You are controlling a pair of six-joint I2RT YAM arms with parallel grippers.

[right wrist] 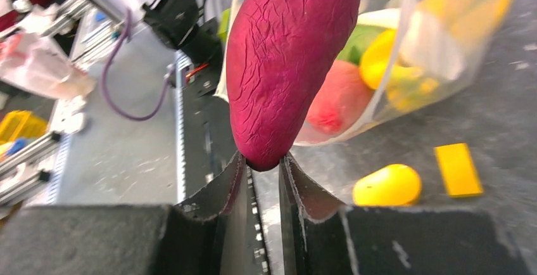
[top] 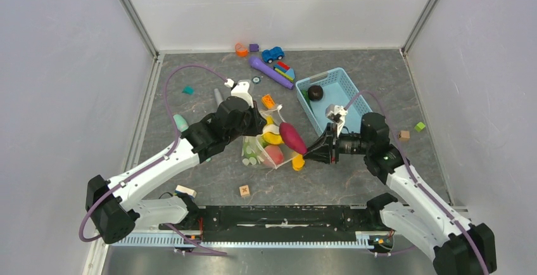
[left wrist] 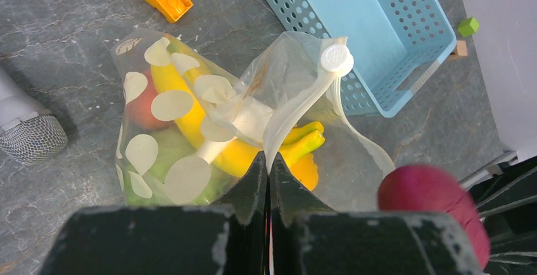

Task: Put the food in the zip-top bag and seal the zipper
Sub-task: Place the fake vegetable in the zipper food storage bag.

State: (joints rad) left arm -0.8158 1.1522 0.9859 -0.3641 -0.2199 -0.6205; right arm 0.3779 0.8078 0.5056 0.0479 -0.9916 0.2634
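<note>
The counter [top: 209, 173] is dark grey, stone-patterned and matte. Plain white walls [top: 278, 2] with metal corner posts close it in on three sides. A light blue basket [top: 339, 94] sits right of centre in the top view.

The zip-top bag [left wrist: 171, 135] lies at the centre of the counter, just left of the basket, with its dotted body at the left of the left wrist view. The left gripper [left wrist: 268, 167] is pressed fully together on the bag's mouth edge. The zipper [left wrist: 303, 104] runs from there diagonally up to a white slider at upper right. Through the film show the banana bunch [left wrist: 234, 154], a peach [left wrist: 144, 107] and the green cabbage [left wrist: 158, 154].

The right gripper [right wrist: 261, 161] is narrowly parted and pinches one tip of the dark purple-red piece [right wrist: 288, 66]. In the top view this piece is at centre frame. Its long axis slants from lower right at the gripper to upper left, and its free end reaches over the bag. In the right wrist view it stands nearly upright, leaning slightly right.
</note>
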